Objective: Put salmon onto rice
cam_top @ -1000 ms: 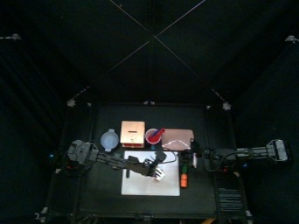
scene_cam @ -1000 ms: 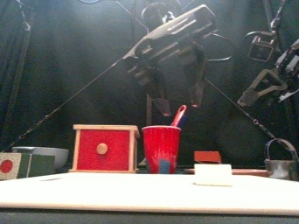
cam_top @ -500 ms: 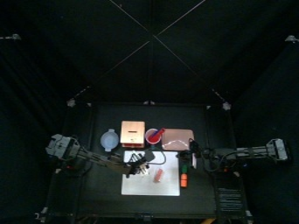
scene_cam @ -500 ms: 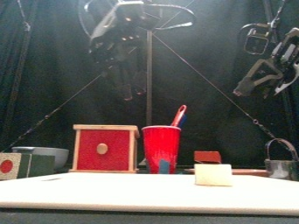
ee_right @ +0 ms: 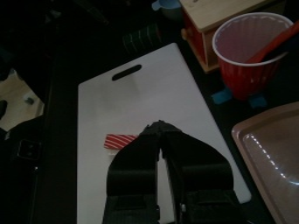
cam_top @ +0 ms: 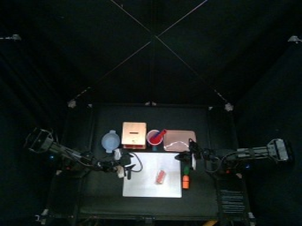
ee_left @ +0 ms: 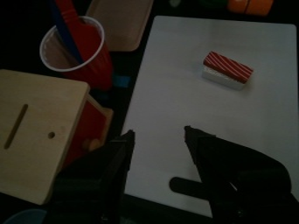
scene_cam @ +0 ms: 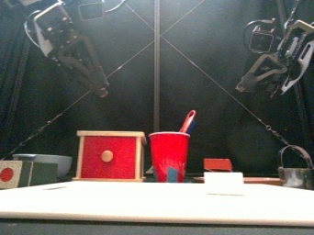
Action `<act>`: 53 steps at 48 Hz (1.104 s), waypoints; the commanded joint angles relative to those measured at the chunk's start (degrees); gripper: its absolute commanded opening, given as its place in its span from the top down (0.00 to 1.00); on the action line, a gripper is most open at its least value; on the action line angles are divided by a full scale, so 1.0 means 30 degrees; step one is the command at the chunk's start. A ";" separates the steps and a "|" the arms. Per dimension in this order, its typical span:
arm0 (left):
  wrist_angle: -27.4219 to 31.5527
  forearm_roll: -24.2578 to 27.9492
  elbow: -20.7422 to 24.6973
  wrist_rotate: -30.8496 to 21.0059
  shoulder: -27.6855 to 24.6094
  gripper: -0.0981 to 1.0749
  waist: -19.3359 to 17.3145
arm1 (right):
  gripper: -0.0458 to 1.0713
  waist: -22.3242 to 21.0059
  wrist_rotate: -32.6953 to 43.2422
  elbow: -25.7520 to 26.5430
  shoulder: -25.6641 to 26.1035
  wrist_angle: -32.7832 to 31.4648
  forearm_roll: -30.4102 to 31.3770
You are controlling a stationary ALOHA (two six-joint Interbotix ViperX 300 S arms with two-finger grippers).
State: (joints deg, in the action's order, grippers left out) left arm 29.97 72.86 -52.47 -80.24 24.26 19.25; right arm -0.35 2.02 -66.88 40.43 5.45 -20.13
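The salmon (ee_left: 229,64), a red-striped slice, lies on top of the rice (ee_left: 223,79), a small white lump, on the white board (ee_left: 176,96). In the top view the pair sits at the board's middle right as a salmon (cam_top: 162,177) spot. From the front the pair shows as a white lump on the board. My left gripper (ee_left: 158,138) is open and empty, high up at the board's left side (cam_top: 123,164), well away from the sushi. My right gripper (ee_right: 156,131) hangs shut above the board, near the salmon (ee_right: 119,140), holding nothing.
A red cup (scene_cam: 170,156) with a stick in it and a wooden box (scene_cam: 110,156) with a red front stand behind the board. A pinkish-tan tray (ee_right: 274,140) lies beside the cup. An orange stick (cam_top: 185,183) lies at the board's right edge. A metal cup (scene_cam: 295,171) stands far right.
My left arm has pulled back from above the board to the left and risen, its jaws open throughout. The right arm has barely shifted.
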 commanded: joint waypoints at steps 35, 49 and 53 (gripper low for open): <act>0.0527 0.9141 -0.3545 -0.8320 0.3193 0.19 0.0000 | 0.93 -0.0088 -0.0059 0.0000 0.0029 0.0205 -0.0469; 0.0410 0.9229 -0.3633 -0.8291 0.3193 0.19 0.0029 | 0.93 -0.0234 -0.0088 0.0000 0.0029 0.0205 -0.0410; 0.0352 0.9258 -0.3633 -0.8291 0.3193 0.19 0.0029 | 0.93 -0.0234 -0.0059 -0.0029 0.0029 0.0205 -0.0439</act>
